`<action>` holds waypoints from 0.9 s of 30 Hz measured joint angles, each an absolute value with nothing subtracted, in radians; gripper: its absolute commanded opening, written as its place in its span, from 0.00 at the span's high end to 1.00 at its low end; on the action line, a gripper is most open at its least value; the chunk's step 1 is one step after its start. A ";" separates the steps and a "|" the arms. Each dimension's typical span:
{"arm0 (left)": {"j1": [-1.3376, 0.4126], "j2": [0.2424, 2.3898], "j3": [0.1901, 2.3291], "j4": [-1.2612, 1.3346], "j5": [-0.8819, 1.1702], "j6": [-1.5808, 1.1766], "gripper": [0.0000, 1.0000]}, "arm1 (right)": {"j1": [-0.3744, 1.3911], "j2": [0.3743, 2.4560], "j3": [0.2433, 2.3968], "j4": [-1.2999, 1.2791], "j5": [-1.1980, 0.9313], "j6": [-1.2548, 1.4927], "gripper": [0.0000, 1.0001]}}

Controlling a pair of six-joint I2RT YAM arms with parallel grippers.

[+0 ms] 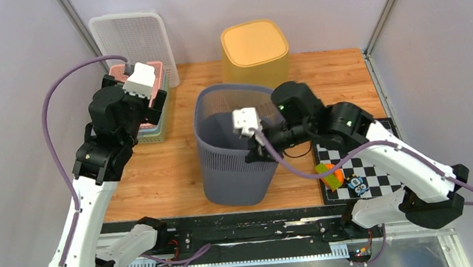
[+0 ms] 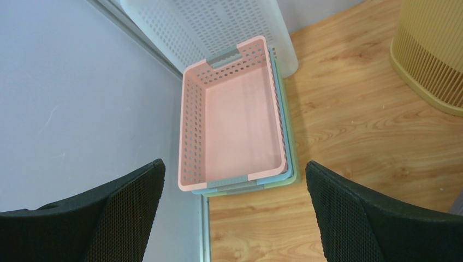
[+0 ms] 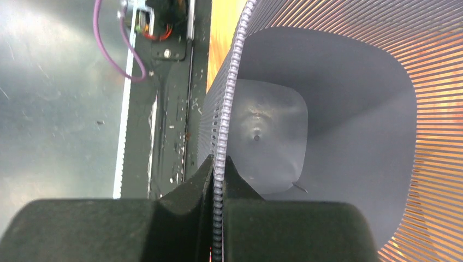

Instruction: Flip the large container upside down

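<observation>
The large container is a grey slotted basket (image 1: 232, 150) standing upright, mouth up, in the middle of the wooden table. My right gripper (image 1: 256, 150) is shut on its front rim; in the right wrist view the two fingers pinch the beaded rim (image 3: 219, 164) between them, with the basket's inside and its floor (image 3: 267, 139) beyond. My left gripper (image 1: 146, 103) is open and empty, raised at the back left over a stack of small baskets, well apart from the grey basket. In the left wrist view its fingers (image 2: 131, 213) stand wide apart.
A yellow container (image 1: 255, 52) stands upside down at the back, just behind the grey basket. A pink basket (image 2: 232, 112) tops a stack at the back left, with a white perforated tray (image 1: 132, 42) leaning on the wall. A checkered board (image 1: 358, 167) with small toys lies at the front right.
</observation>
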State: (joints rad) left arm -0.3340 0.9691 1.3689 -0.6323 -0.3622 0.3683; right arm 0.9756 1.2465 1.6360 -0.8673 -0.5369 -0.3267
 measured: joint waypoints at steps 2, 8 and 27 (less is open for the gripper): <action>-0.334 0.966 1.361 -0.632 -0.361 0.366 0.00 | 1.035 1.268 1.620 -0.882 -0.494 -0.382 0.98; -0.334 0.958 1.326 -0.633 -0.352 0.361 0.00 | 1.142 1.303 1.573 -0.892 -0.445 -0.479 0.98; -0.334 0.958 1.281 -0.631 -0.290 0.339 0.00 | 1.176 1.312 1.458 -0.756 -0.330 -0.635 0.32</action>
